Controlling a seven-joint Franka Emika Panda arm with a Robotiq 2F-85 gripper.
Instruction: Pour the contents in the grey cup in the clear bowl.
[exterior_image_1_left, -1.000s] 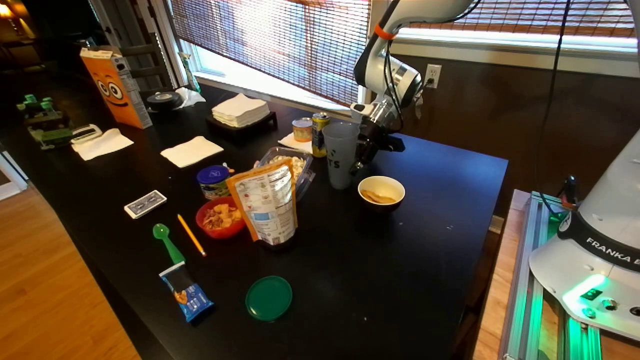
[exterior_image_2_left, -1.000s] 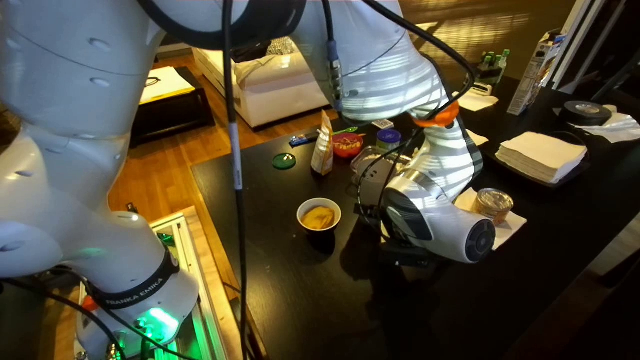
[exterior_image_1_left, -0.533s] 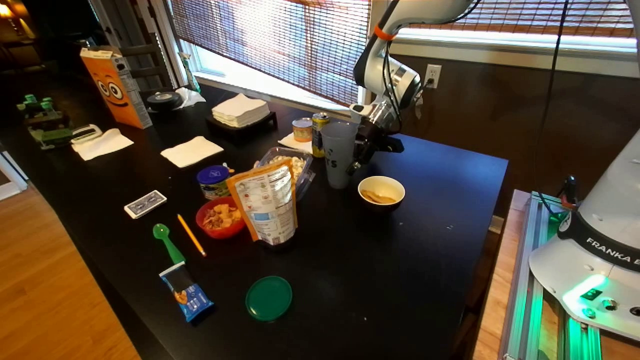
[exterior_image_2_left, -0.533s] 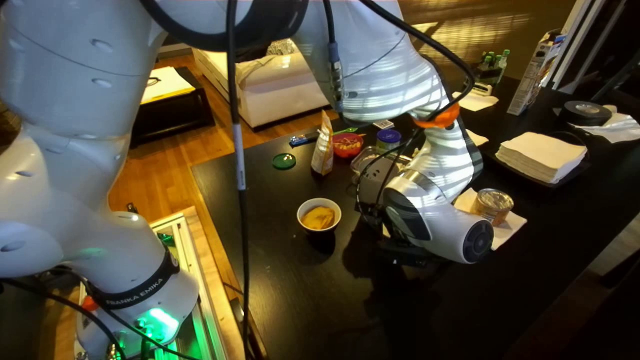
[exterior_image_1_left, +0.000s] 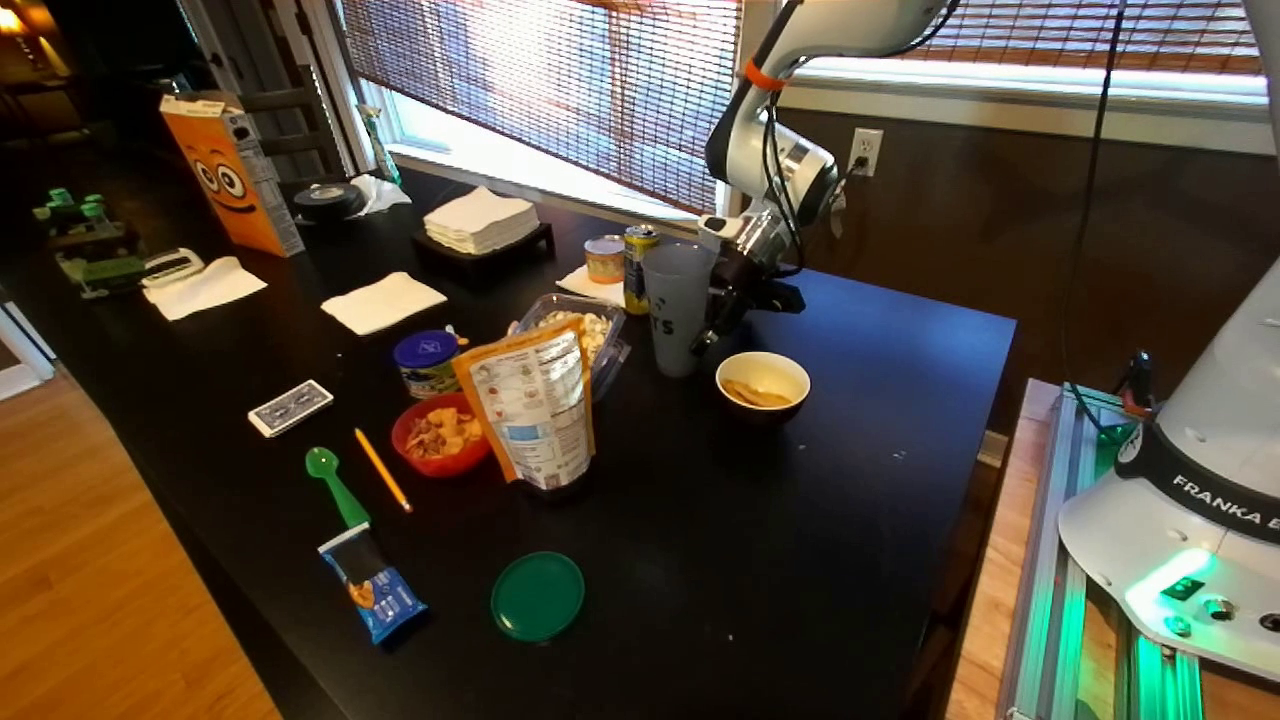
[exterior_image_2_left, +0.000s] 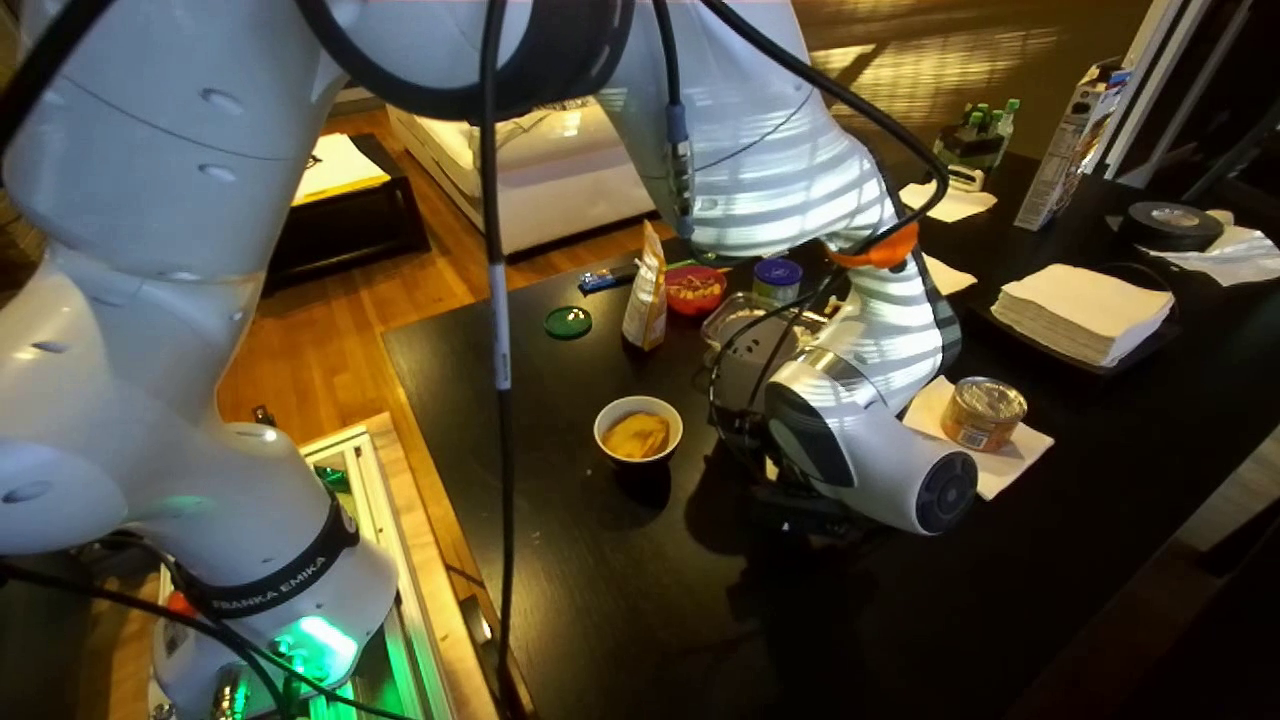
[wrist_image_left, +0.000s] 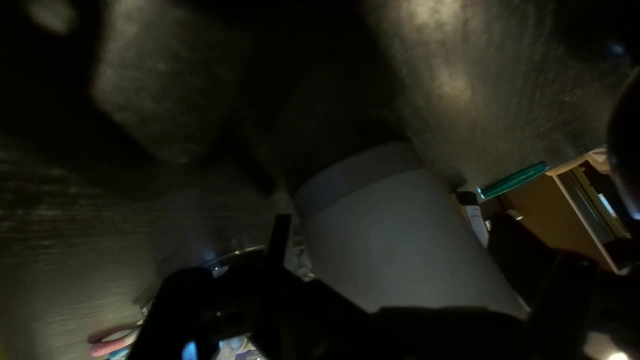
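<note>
Cup: in an exterior view, the grey cup stands upright on the table, near the clear bowl, which holds pale pieces.
Arm: in an exterior view, the arm partly hides the cup, whose contents do not show.
Grip: in the wrist view, the jaws stand apart around the cup, seemingly not clamped.
Pour: apparently not begun; grasp, lift and tip look left.

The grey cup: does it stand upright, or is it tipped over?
Upright: in an exterior view the grey cup stands with its rim on top and its base on the dark table.
</note>
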